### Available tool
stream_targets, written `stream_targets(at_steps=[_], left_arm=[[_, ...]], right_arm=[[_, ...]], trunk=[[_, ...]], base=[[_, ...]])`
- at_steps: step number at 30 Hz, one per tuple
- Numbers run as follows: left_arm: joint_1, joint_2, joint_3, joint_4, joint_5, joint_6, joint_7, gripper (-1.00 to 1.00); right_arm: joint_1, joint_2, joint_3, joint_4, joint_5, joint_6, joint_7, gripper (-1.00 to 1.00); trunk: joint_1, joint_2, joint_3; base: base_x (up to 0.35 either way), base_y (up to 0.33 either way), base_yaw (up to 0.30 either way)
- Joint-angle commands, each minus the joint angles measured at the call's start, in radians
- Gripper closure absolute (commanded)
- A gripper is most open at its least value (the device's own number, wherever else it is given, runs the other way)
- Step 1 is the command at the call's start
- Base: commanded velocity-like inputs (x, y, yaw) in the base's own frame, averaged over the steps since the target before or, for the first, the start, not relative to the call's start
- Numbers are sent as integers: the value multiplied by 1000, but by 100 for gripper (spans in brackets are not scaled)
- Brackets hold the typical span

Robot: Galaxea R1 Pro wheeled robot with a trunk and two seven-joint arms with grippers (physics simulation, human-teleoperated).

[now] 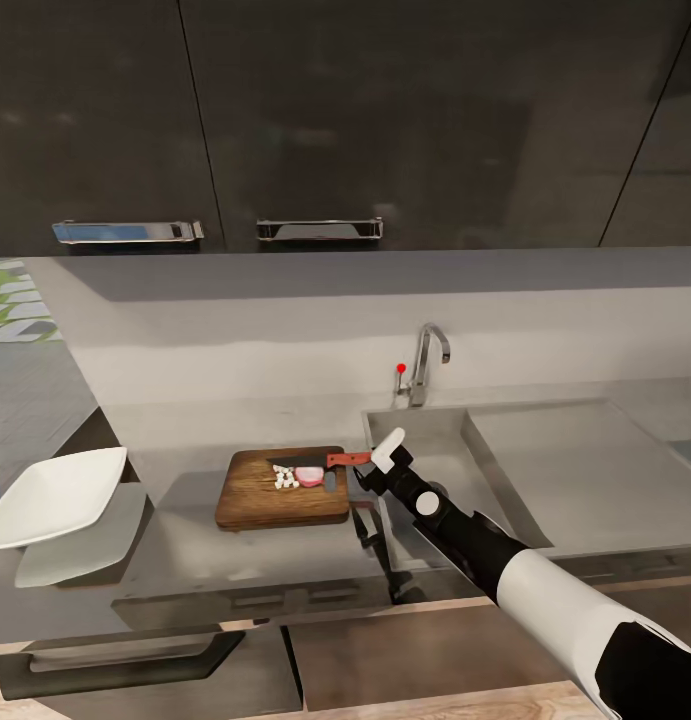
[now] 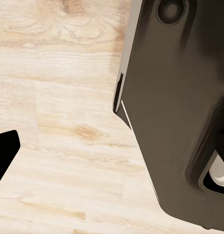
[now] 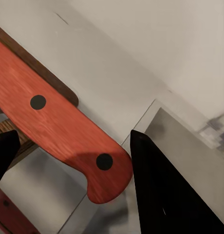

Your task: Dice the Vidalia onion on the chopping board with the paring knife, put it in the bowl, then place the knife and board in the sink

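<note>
A: Countertop (image 1: 245,560) stock? 
B: Chopping board (image 1: 255,495) left of sink (image 1: 485,470); Vidalia onion (image 1: 308,476), diced onion (image 1: 285,478) on it.
A: Right gripper (image 1: 370,468)?
B: Spread astride paring knife (image 1: 337,462) handle. Risk: handle slipping on closure.

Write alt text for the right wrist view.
Red paring knife handle with two dark rivets sits between the right tool's dark fingers, over grey countertop. A corner of the wooden chopping board shows behind it.
</note>
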Motion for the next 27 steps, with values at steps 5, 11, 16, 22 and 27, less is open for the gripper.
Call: stream_targets(at_steps=[5, 11, 16, 22, 27], left_arm=[[-1, -1, -6, 2, 2, -3, 1, -100], [-1, -1, -6, 1, 2, -3, 1, -100], [-1, -1, -6, 2, 2, -3, 1, -100], [-1, -1, -6, 2, 2, -3, 1, -100], [-1, -1, -6, 2, 3, -3, 1, -100]], right_arm=[[-2, 0, 8, 11, -9, -2, -4, 100], [-2, 43, 63, 64, -8, 0, -1, 100], [-2, 46, 66, 64, -8, 0, 0, 100], [-2, 46, 66, 64, -8, -1, -1, 100], [-2, 39, 59, 51, -13, -22, 13, 100]], trunk=[[1, -2, -2], [1, -2, -2], [1, -2, -2], [1, -2, -2], [1, -2, -2]], base=[[0, 0, 0], [0, 0, 0], [59, 4, 0], [9, 1, 0], [0, 0, 0]])
